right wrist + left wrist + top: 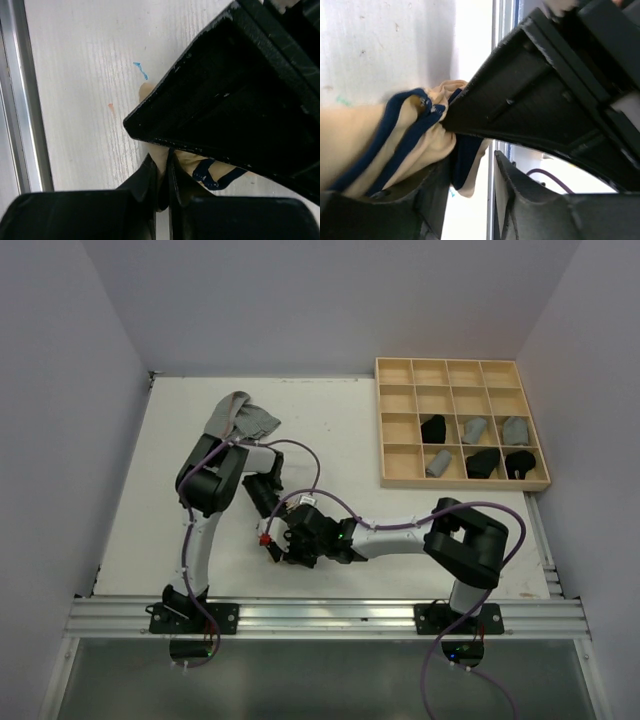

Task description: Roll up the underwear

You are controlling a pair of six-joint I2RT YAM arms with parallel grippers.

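The tan-beige underwear (360,140) with dark blue trim lies bunched on the white table. My right gripper (167,167) is shut on a fold of it (186,159). My left gripper (472,167) has its jaws apart; the cloth's end hangs against the left finger (432,195), with bare table in the gap. The black bulk across each wrist view is the other gripper. In the top view the left gripper (268,500) and the right gripper (285,540) meet at the table's near middle and hide the tan piece.
A heap of grey underwear (243,418) lies behind the left arm. The pale wooden grid tray (462,483) stands at the back right with several rolled black and grey pieces (475,428) in its near cells. The metal rail (320,615) runs along the near edge.
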